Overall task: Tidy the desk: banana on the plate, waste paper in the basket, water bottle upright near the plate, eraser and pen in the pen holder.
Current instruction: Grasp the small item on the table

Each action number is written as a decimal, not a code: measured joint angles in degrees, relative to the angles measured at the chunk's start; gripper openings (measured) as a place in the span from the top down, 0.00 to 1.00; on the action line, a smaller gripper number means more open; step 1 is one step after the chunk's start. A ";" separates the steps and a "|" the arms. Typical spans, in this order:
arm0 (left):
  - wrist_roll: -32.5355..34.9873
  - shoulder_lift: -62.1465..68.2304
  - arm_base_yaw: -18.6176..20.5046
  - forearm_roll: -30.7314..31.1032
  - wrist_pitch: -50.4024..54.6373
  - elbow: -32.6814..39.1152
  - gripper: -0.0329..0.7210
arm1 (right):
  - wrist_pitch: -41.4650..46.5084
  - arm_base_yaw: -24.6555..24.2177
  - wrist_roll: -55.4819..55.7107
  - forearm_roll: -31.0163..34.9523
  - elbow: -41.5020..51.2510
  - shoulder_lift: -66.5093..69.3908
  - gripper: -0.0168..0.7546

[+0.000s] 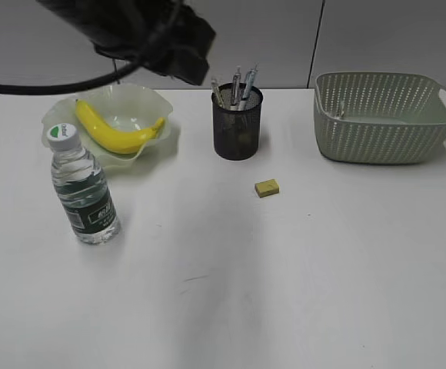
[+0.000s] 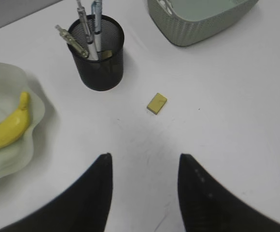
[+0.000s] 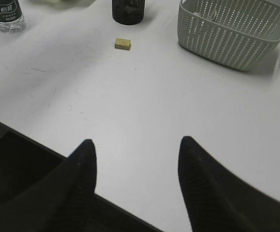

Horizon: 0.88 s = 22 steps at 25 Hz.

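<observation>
Banana (image 1: 119, 132) on plate (image 1: 150, 100), eraser (image 1: 267, 187) loose beside pen holder (image 1: 237, 123)

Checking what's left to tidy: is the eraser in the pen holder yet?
Out. The eraser lies on the desk, in front of the pen holder and apart from it.

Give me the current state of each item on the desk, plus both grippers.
banana: lying in the plate.
water bottle: upright, capped, in front of the plate.
eraser: loose on the desk, outside the pen holder.
pens: standing in the pen holder.
basket: upright; contents unclear.
left gripper: open, empty.
right gripper: open, empty.
</observation>
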 joint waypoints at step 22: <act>0.00 39.80 -1.82 -1.41 8.59 -30.15 0.34 | -1.35 0.00 0.05 0.00 0.54 0.00 0.41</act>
